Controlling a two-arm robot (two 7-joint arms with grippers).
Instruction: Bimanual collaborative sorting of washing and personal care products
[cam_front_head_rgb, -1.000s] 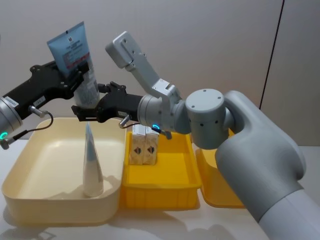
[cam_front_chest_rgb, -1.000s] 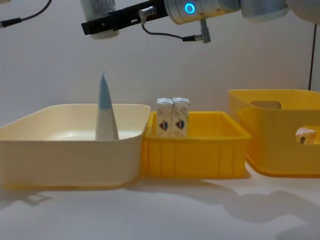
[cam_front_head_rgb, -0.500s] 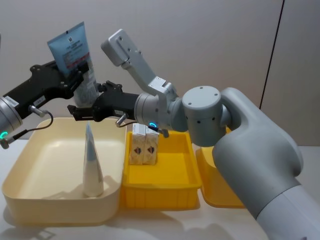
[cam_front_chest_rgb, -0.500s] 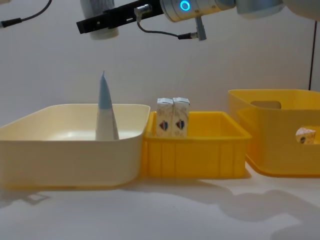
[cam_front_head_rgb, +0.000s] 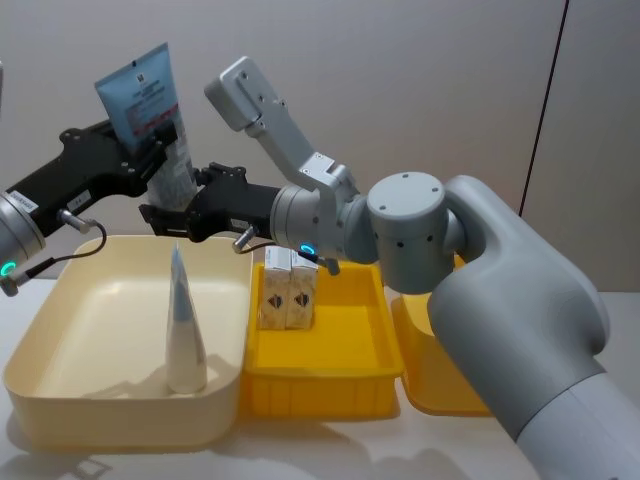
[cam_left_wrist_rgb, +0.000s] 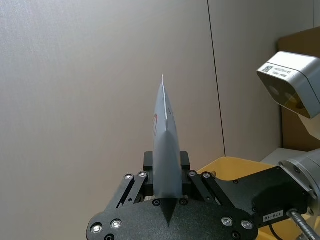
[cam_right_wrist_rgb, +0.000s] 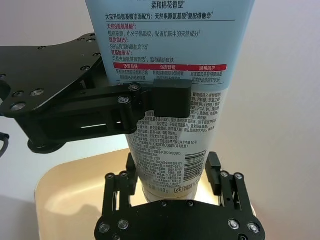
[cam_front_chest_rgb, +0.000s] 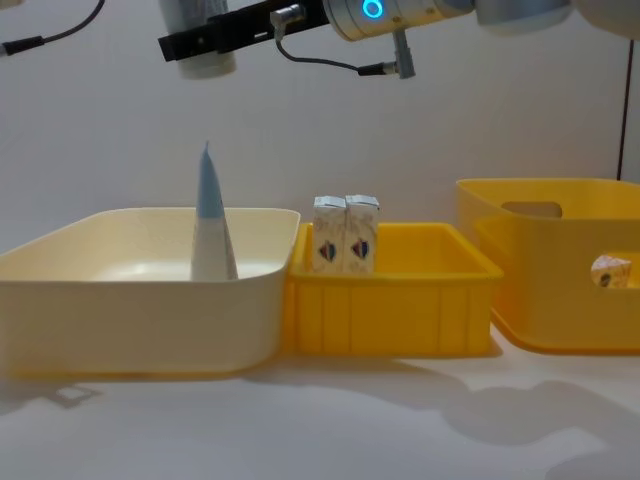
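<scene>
A light-blue-and-white squeeze tube (cam_front_head_rgb: 150, 120) hangs in the air above the right half of the cream bin (cam_front_head_rgb: 60, 330), cap end down and flat crimped end up. The left gripper (cam_front_head_rgb: 150, 155) has it clamped around the middle, its black fingers (cam_right_wrist_rgb: 170, 97) pressed against the printed face just under the red label band. The right gripper (cam_front_head_rgb: 170, 218) sits at the tube's lower end, reaching in from the right; its fingers (cam_right_wrist_rgb: 214, 172) stand on either side of the tube near the cap, spread a little wider than the tube, and I can't make out whether they touch it.

Directly below, a second tube (cam_front_head_rgb: 183, 325) stands upright on its cap inside the cream bin, crimped end pointing up, toward the bin's right side. Just to the right, touching the cream bin, is a shallow yellow bin (cam_front_head_rgb: 330, 385) with two small white cartons (cam_front_head_rgb: 288, 290) printed in red and blue standing side by side against its far left corner. Farther right is a taller yellow bin (cam_front_chest_rgb: 560, 270) with a cut-out handle, and through its near wall a small white item (cam_front_chest_rgb: 610, 270) shows low inside; I can't tell what it is. All three bins rest on a white tabletop (cam_front_chest_rgb: 320, 420).
</scene>
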